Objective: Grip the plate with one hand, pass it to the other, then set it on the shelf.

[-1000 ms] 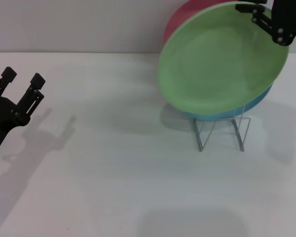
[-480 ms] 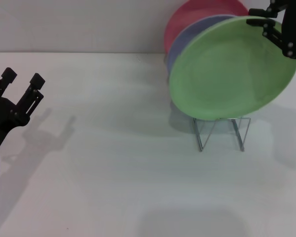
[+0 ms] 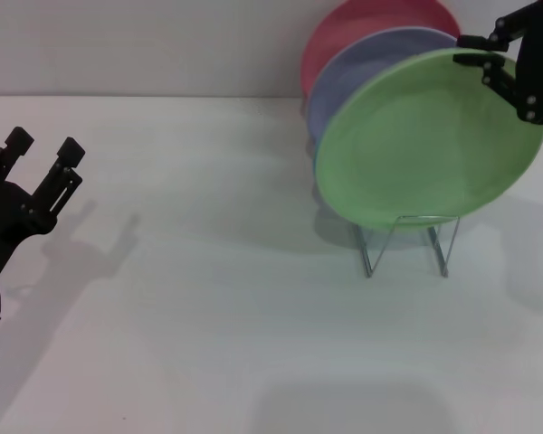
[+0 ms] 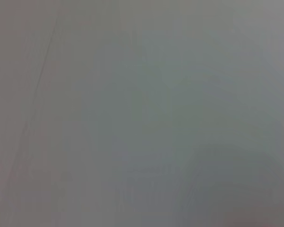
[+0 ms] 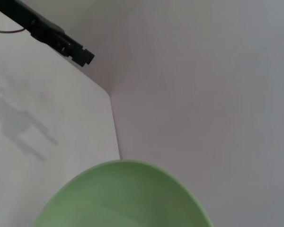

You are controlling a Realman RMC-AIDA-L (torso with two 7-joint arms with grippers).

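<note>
Since the earlier frames the green plate (image 3: 430,136) has swung down and right, settling more upright against the rack (image 3: 407,240), and a lavender plate (image 3: 362,68) now shows behind it where a blue rim peeked out below before. Matte, round and shallow with a low rim, the green plate stands tilted on edge, its lower rim down among the rack's thin bent silver wires, foremost of four leaning discs; a blue one is just behind it, then the lavender one and a red plate (image 3: 344,32) behind that. Right gripper (image 3: 490,56), black and angular with small bright screws, clamps the plate's upper right rim, one finger lying over the front face and the other behind the edge, the arm coming in from the upper right corner. From that wrist, the plate's curved green edge (image 5: 125,196) shows below the claw, with the pale wall, the white table and the left gripper beyond. Left gripper (image 3: 42,149) hovers far off to the left over the white table (image 3: 208,316), two black fingers pointing up and spread apart, holding nothing.
</note>
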